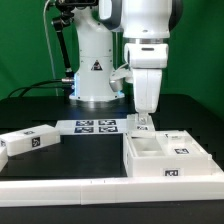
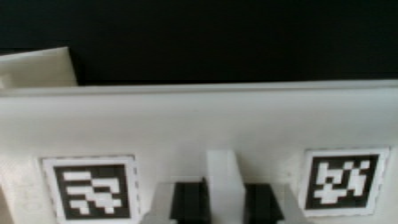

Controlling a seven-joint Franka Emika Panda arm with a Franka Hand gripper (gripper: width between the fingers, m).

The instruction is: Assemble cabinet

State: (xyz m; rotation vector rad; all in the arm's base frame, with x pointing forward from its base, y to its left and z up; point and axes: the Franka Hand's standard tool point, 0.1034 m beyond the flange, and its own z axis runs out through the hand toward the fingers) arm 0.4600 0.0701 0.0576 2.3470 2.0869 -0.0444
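Observation:
The cabinet (image 1: pixel 170 156) is a white boxy unit with recessed compartments and marker tags, on the exterior view's right side of the black table. My gripper (image 1: pixel 143 123) reaches straight down onto its far wall. In the wrist view the cabinet's white wall (image 2: pixel 196 120) fills the lower part of the picture, with one tag (image 2: pixel 93 186) on one side and another tag (image 2: pixel 343 180) on the other. My gripper (image 2: pixel 221 202) has its dark fingers (image 2: pixel 183 205) pressed on either side of a narrow white rib of that wall. The fingertips themselves show at the picture's edge.
A loose white panel (image 1: pixel 30 141) with a tag lies at the exterior view's left. The marker board (image 1: pixel 95 127) lies in front of the robot base (image 1: pixel 95 75). A long white rail (image 1: pixel 95 188) runs along the front. A white corner (image 2: pixel 36 68) shows beyond the wall.

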